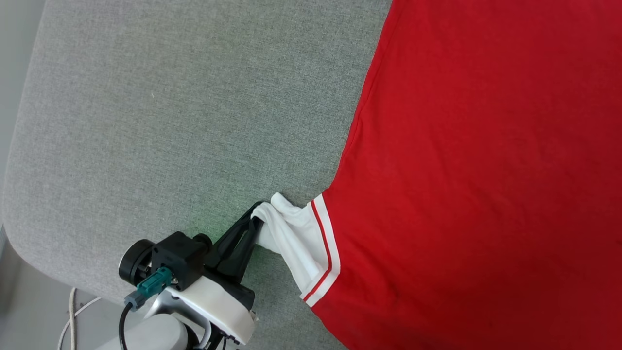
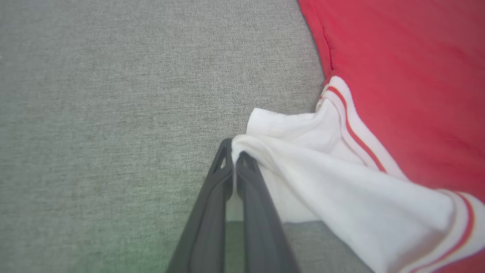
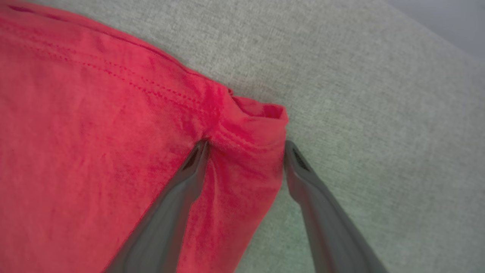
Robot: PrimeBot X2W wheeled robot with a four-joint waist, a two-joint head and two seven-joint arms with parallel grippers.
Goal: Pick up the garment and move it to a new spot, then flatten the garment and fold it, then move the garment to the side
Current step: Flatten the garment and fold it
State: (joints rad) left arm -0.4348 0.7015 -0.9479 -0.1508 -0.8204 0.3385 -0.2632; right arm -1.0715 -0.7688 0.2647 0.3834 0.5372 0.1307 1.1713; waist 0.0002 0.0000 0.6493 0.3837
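Observation:
The garment (image 1: 476,160), a red shirt with a white sleeve (image 1: 296,233) trimmed in red and white stripes, lies spread over the right of a grey fabric surface. At the lower middle of the head view my left gripper (image 1: 256,219) is shut on the bunched tip of the white sleeve (image 2: 322,167); its dark fingers (image 2: 227,167) pinch the cloth in the left wrist view. In the right wrist view my right gripper (image 3: 246,149) stands open, its two fingers straddling a bunched red hem corner of the garment (image 3: 250,125), cloth lying between them.
The grey upholstered surface (image 1: 170,121) stretches left of the garment, its rounded edge at the far left and lower left. Beyond that edge is pale floor with a white cable (image 1: 73,316).

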